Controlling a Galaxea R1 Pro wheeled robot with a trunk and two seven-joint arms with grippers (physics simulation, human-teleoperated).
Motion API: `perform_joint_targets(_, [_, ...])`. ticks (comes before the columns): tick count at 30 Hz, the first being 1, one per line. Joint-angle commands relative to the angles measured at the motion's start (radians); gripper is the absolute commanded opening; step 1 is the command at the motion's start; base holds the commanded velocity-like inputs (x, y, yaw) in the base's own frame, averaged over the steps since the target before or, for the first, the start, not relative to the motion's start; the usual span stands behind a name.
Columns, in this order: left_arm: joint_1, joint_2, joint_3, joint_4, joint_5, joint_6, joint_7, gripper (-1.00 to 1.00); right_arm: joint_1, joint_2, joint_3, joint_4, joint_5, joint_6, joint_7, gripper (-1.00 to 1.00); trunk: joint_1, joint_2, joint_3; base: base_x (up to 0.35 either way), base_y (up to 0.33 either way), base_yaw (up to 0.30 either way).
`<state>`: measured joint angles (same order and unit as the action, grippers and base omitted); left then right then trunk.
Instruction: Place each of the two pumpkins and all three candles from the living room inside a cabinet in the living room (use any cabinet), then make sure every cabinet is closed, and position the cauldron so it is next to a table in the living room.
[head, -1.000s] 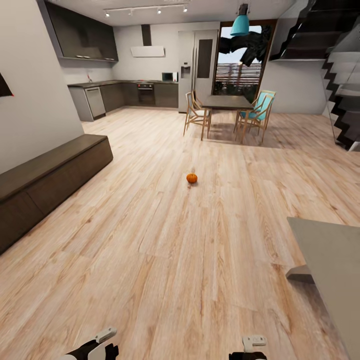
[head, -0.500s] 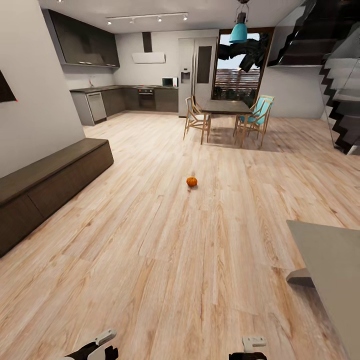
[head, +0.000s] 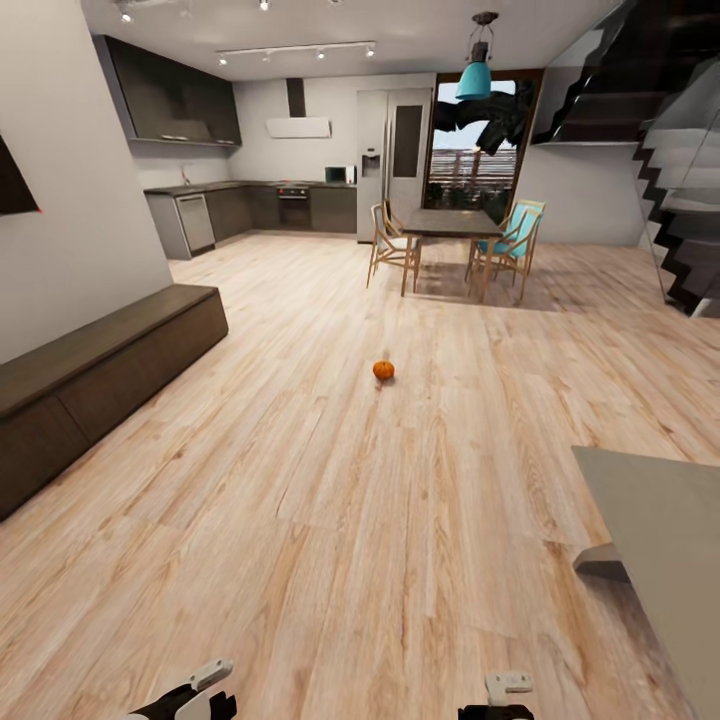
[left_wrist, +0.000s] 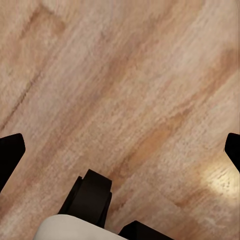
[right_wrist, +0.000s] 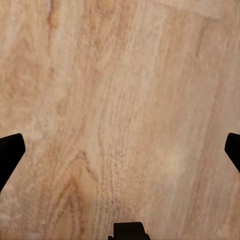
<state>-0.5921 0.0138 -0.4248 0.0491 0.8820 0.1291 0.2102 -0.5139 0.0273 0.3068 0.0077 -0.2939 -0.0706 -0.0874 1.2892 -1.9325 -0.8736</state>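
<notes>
Ahead of us on the wood floor (head: 330, 520) sits one orange pumpkin (head: 383, 370), well apart from the dark cabinet (head: 100, 375) along the wall and nearer than the dining table (head: 450, 224). Our left gripper (left_wrist: 120, 150) and right gripper (right_wrist: 120, 150) both hang with fingers spread wide, empty, over bare planks.

**Open-plan room ahead of you**

You are looking across a pale wood plank floor (head: 330, 520). A dark kitchen (head: 250, 205) is sitting at upper left under track lights (head: 295, 47). At upper centre, a dining table (head: 452, 224) with chairs (head: 390, 243) is standing before a tall window (head: 478, 150), a teal pendant lamp (head: 476, 78) hanging above. Black stairs (head: 680, 170) are rising at upper right.
</notes>
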Motion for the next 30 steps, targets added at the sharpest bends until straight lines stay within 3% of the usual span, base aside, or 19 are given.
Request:
perform_joint_targets(1, [0.0,0.0,0.0,0.0,0.0,0.0,0.0,1.0,0.0,0.0,0.0,0.0,0.0,0.0,0.0,1.0,0.0,0.0,0.002,0.0,0.0,0.0])
perform_joint_targets(20, [0.0,0.0,0.0,0.0,0.0,0.001,-0.002,1.0,0.0,-0.003,0.0,0.0,0.001,0.0,0.0,1.0,0.0,0.0,0.007,0.007,0.0,0.0])
perform_joint_targets(30, [0.006,0.0,0.0,0.0,-0.004,0.001,-0.048,1.0,0.0,-0.003,0.0,-0.001,-0.002,-0.001,0.0,1.0,0.0,0.0,0.007,0.268,0.0,0.0])
